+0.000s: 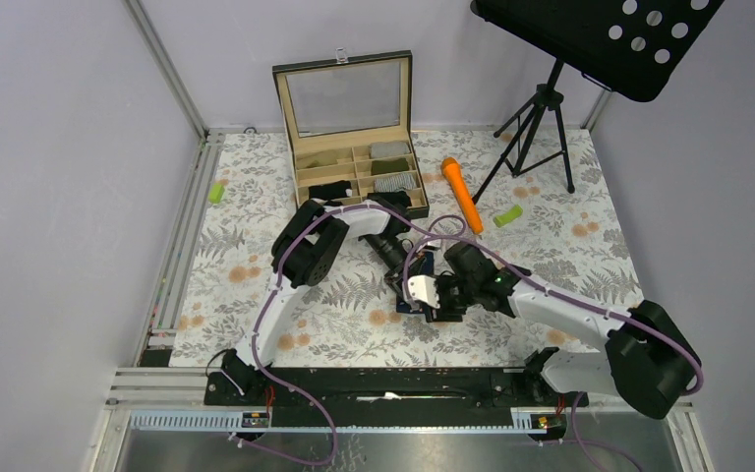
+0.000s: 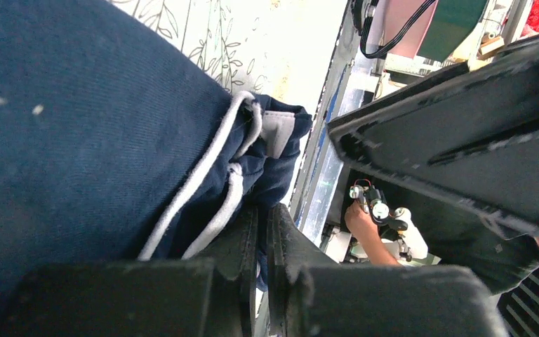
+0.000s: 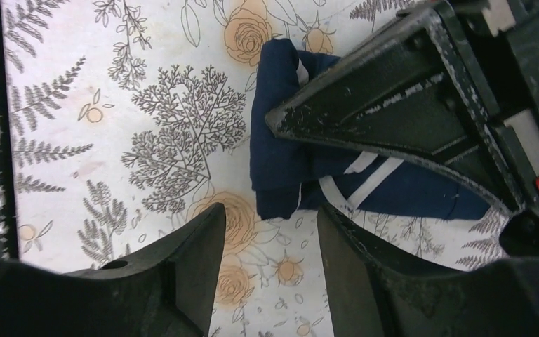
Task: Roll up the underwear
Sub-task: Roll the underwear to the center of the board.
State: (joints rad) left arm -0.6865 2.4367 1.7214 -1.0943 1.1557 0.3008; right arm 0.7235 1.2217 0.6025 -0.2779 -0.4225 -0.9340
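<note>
- The navy underwear (image 3: 281, 154) is sitting on the floral tablecloth (image 3: 112, 140) in the middle of the table, between the two arms. It's bunched into a loose lump, with the near end folded over on itself and the white trim (image 2: 210, 182) showing. It's not really a neat roll yet.
- The left gripper (image 2: 265, 225) has its jaws squeezed almost together, and the wrist view shows navy cloth pinched between them. So it's holding one end of the garment.
- The right gripper (image 3: 270, 214) hangs just on the near side of the folded end. Its jaws stand apart with nothing in them, only tablecloth showing in the gap.
- My read is that we're mid-roll. One end is pinned or lifted, and the free arm is lined up to take the other end.
- Next move, I'd guess, is for the right jaws to come in on that folded edge and close, then turn it over once the left lets go of the cloth. The fabric is soft, so it'll probably flop open if the grab only gets one layer.
- Further back is an open compartment box (image 1: 297, 177) with some rolled pieces in it already. An orange carrot-shaped stick (image 1: 462, 195) lies beside it.
</note>
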